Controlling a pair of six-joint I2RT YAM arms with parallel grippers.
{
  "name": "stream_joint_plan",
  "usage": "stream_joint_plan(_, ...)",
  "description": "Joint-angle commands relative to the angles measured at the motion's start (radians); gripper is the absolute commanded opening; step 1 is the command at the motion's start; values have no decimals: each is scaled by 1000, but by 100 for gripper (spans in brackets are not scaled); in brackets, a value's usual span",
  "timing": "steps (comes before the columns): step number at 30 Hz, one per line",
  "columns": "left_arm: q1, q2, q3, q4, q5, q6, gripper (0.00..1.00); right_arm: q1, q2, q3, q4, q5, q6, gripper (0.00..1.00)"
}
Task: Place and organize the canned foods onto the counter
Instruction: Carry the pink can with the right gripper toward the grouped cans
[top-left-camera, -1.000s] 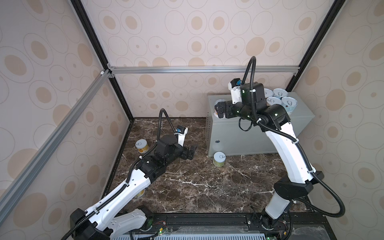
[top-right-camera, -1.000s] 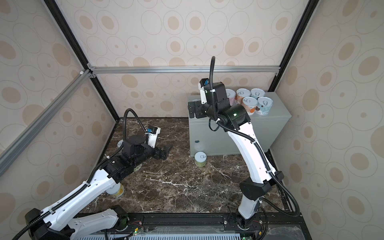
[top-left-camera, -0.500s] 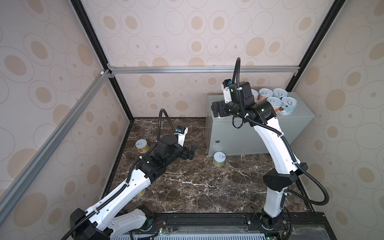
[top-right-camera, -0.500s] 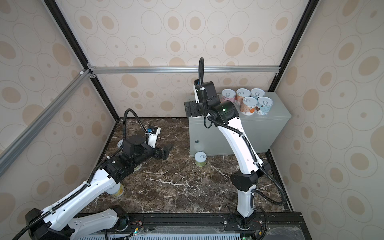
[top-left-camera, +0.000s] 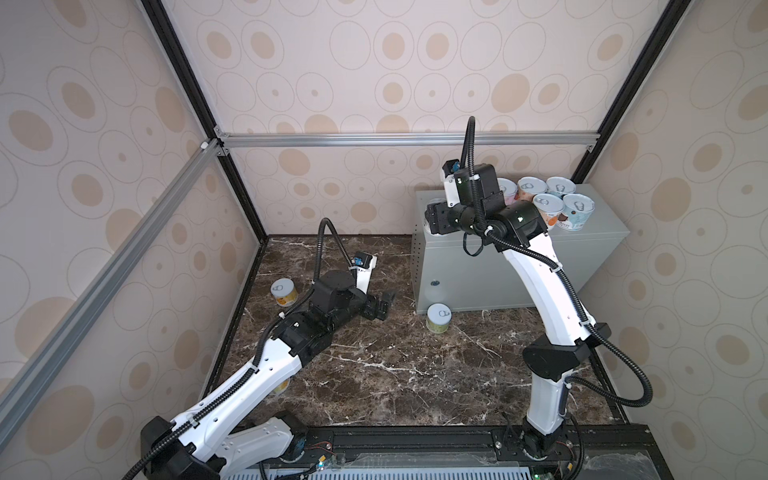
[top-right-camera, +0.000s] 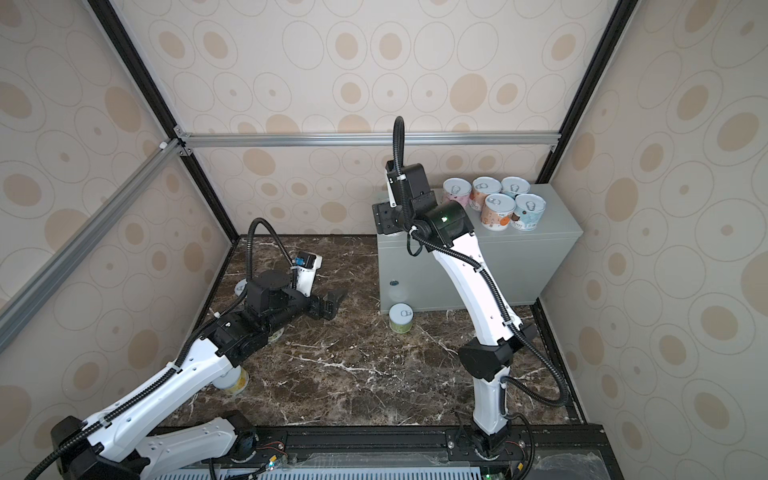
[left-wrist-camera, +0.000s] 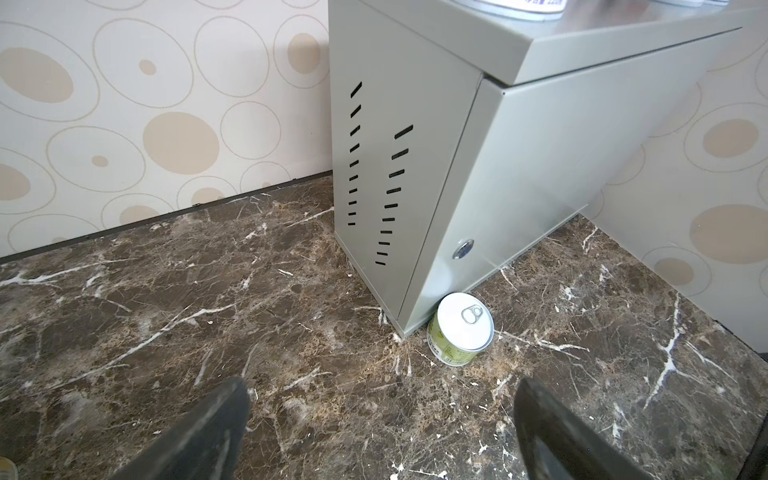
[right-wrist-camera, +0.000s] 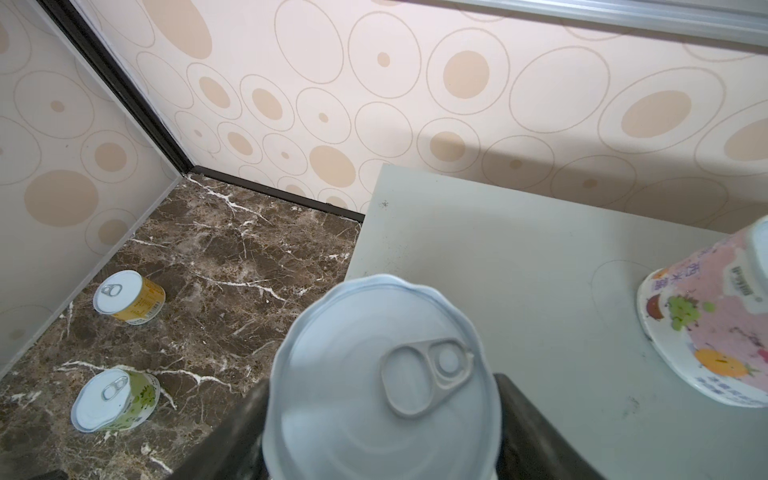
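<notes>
Five pastel-labelled round tins (top-left-camera: 544, 203) sit on grey metal cabinet surface (top-left-camera: 606, 224). Right gripper (right-wrist-camera: 382, 390) jaws flank a sixth silver-lidded tin (right-wrist-camera: 374, 353) there, grip unclear. Left gripper (left-wrist-camera: 382, 388) jaws wide, empty. Green tin (top-left-camera: 438, 318) and yellow tin (top-left-camera: 284, 291) are left on marble floor (top-left-camera: 395, 374).

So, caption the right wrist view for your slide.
Right gripper straddling a tin at the counter's edge; pink tin nearby, two tins on the floor.

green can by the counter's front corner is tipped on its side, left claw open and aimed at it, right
Not tipped: the green can stands upright, lid up, by the counter's front corner. The left wrist view shows it, with the left claw open and aimed at it.
</notes>
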Motion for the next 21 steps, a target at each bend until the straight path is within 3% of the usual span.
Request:
stream_joint_plan(1, 4, 2, 2, 21, 8, -3, 99, 1, -3, 29, -25, 44, -29, 66)
stream_joint_plan(11, 3, 4, 1, 22, 11, -4, 99, -66, -37, 41, -54, 37, -22, 62)
stream_joint_plan(21, 2, 11, 0, 22, 15, -5, 99, -198, -81, 29, -107, 34, -16, 61)
